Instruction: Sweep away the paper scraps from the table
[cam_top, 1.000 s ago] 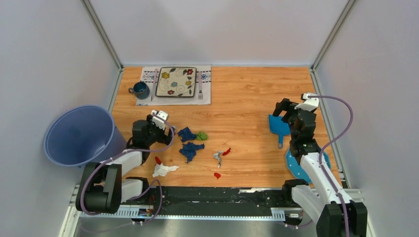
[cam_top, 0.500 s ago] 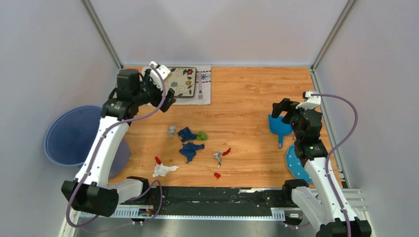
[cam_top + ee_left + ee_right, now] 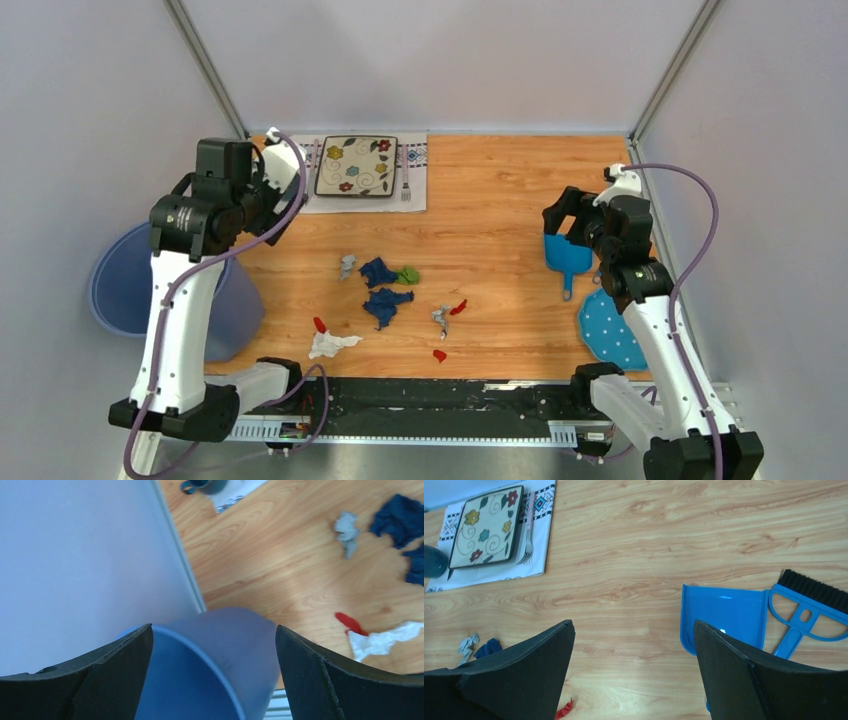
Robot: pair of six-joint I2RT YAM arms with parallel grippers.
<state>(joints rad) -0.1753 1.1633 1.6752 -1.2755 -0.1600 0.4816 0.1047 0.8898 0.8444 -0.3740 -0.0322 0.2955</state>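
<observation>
**Task items.** The paper scraps [image 3: 386, 303] lie loose on the tabletop [image 3: 500, 200], toward 7 o'clock from its centre. The scatter is wider than it is deep, with its long axis close to the 9-to-3 line.
- White scrap [image 3: 330, 345]: elongated, also lying near the 9-to-3 line. A red scrap [image 3: 319, 324] sits just beside it at 11 o'clock.
- Grey scrap [image 3: 347, 265]: at the 12 o'clock side of the scatter.
- Two dark blue scraps [image 3: 378, 271]: one at 6 o'clock of the other. A green scrap [image 3: 408, 275] touches the upper one.
- Further silver and red bits lie at the 3 o'clock end.

**Arms.**
- The left arm stands tall with its elbow high. The left end effector [image 3: 212, 627] is at 10 o'clock of the tabletop, above the rim of the blue bin [image 3: 215, 645]. Its jaws are spread wide and hold nothing.
- The right arm reaches toward 3 o'clock. The right end effector [image 3: 634, 622] is tilted well off vertical above the blue dustpan, jaws wide and empty.

**Surface and room.**
- The bin stands off the tabletop at 9 o'clock.
- At 11 o'clock a placemat [image 3: 300, 160] carries a plate [image 3: 356, 165] and a fork [image 3: 406, 170].
- At 3 o'clock lie a blue dustpan [image 3: 724, 617] and a brush [image 3: 809, 600].
- A polka-dot cloth [image 3: 612, 335] lies at 4 o'clock.
- Pale grey walls [image 3: 450, 60] enclose three sides.
</observation>
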